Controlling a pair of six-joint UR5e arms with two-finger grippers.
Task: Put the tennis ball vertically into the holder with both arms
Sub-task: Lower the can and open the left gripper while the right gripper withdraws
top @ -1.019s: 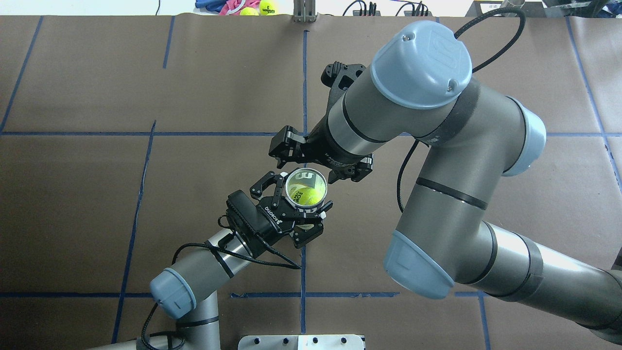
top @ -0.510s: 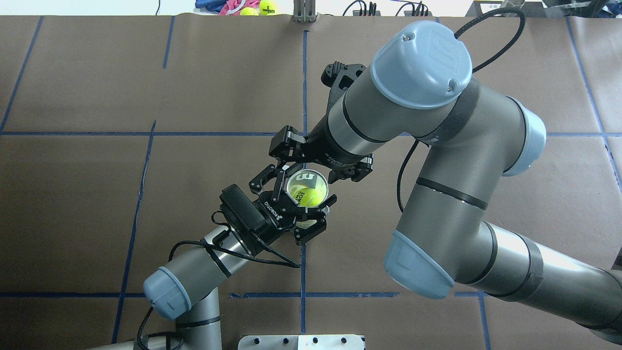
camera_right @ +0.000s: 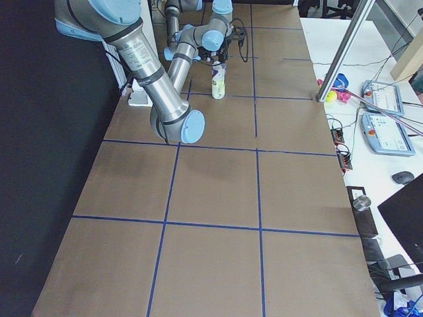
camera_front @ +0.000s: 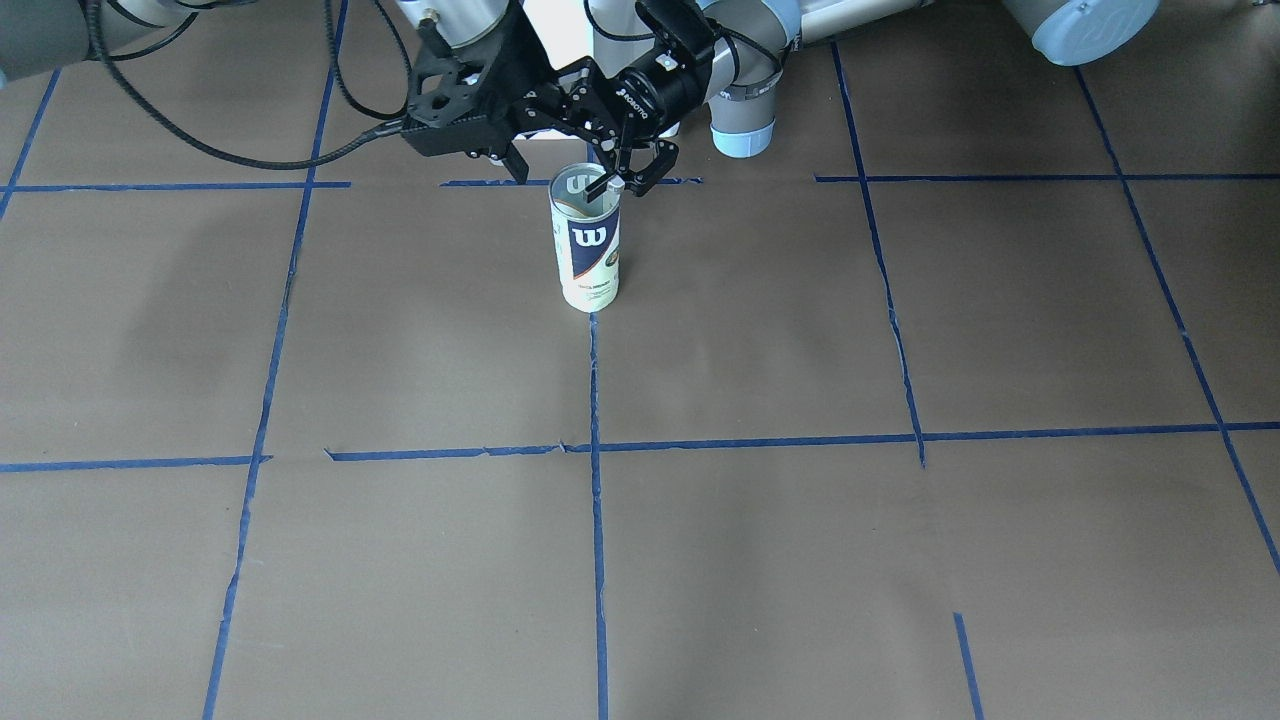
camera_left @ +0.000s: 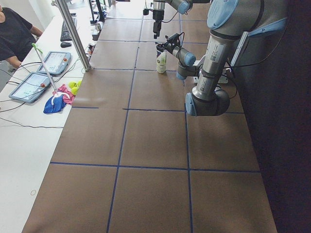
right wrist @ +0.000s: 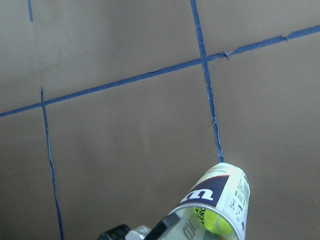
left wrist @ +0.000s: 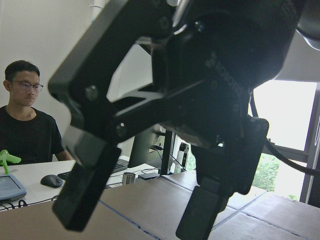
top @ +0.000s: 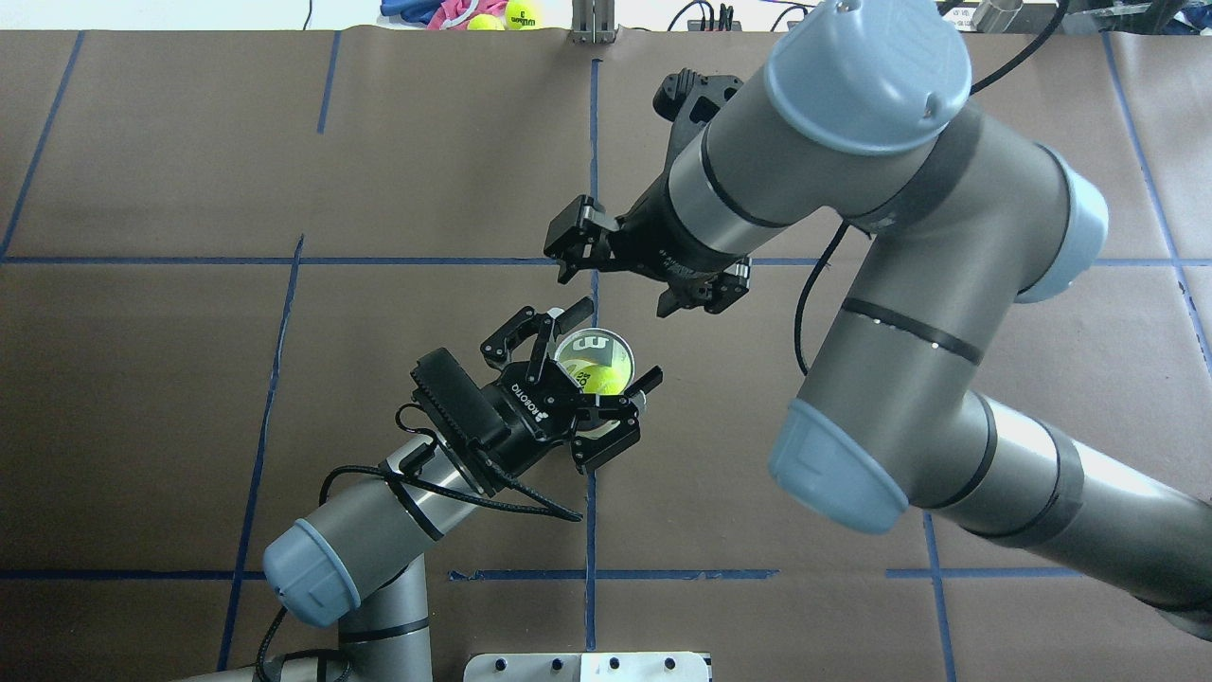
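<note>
Clear-plastic holder [camera_front: 586, 250]: stands upright on the counter [camera_front: 800, 350], near its middle, holds the tennis ball [top: 606, 381] inside. Left claw [top: 615, 343]: straddles the rim, fingers spread, contact unclear. Right claw [top: 615, 289]: hangs higher, just beyond the holder, spread wide, empty.

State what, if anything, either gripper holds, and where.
Nothing is held: the left gripper hangs open by the can, the right gripper open farther off.

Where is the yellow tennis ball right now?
In the overhead view the tennis ball sits inside the clear can, which stands at the centre blue tape line, with the left gripper open on either side of it.
</note>
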